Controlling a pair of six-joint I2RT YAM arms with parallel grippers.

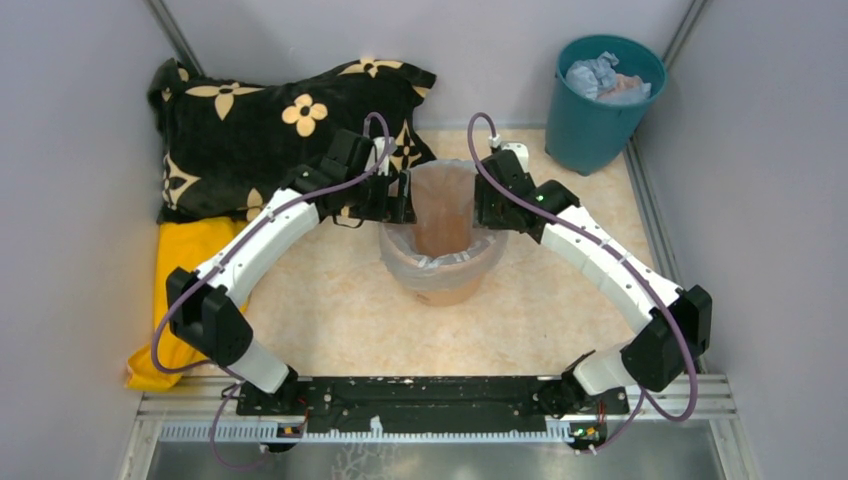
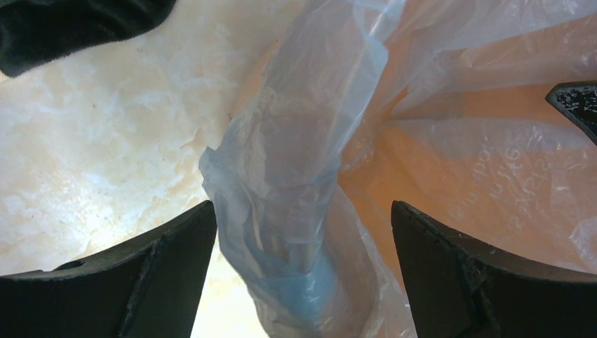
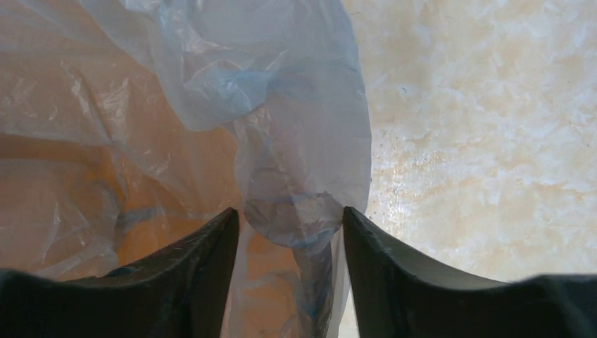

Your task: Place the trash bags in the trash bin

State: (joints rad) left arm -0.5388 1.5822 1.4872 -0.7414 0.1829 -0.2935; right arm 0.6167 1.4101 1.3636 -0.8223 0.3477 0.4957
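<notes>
Bag (image 1: 440, 185): crinkly, see-through pale blue film draped over bin (image 1: 445, 293).

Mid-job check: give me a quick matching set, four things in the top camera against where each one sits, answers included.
Things:
1. trash bin
2. teal bucket
3. yellow cloth
4. black flowered cushion

Places:
A. far right, crumpled material inside
B. near left, lying flat
C. centre, trash bag draped over its rim
D. far left

Pairs: 1-C, 2-A, 3-B, 4-D
</notes>
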